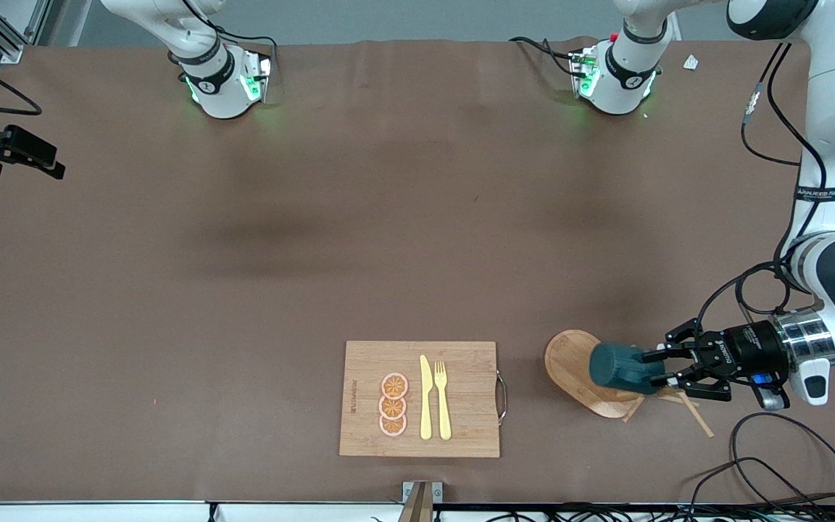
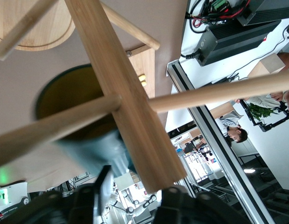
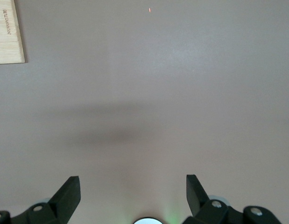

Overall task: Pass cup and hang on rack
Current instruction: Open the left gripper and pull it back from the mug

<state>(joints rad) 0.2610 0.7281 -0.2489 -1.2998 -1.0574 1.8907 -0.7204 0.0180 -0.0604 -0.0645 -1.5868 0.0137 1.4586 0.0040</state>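
Hanging step: left gripper [image 1: 667, 370] letting go of the teal cup [image 1: 620, 368] at the rack [image 1: 591, 377], 3 o'clock of the cutting board [image 1: 420, 399], next backing away from the cup; right gripper [image 3: 135, 196] waits wide.

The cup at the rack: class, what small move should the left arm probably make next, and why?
Probably finish letting go of the cup, then back away. The left gripper is letting go of the cup at the rack, whose post and pegs cross the cup's mouth. The right gripper waits, open.

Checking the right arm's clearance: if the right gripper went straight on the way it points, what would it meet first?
Probably only the bare table. The right gripper is open and points down at it, with nothing between its fingers; it hangs well above the table.
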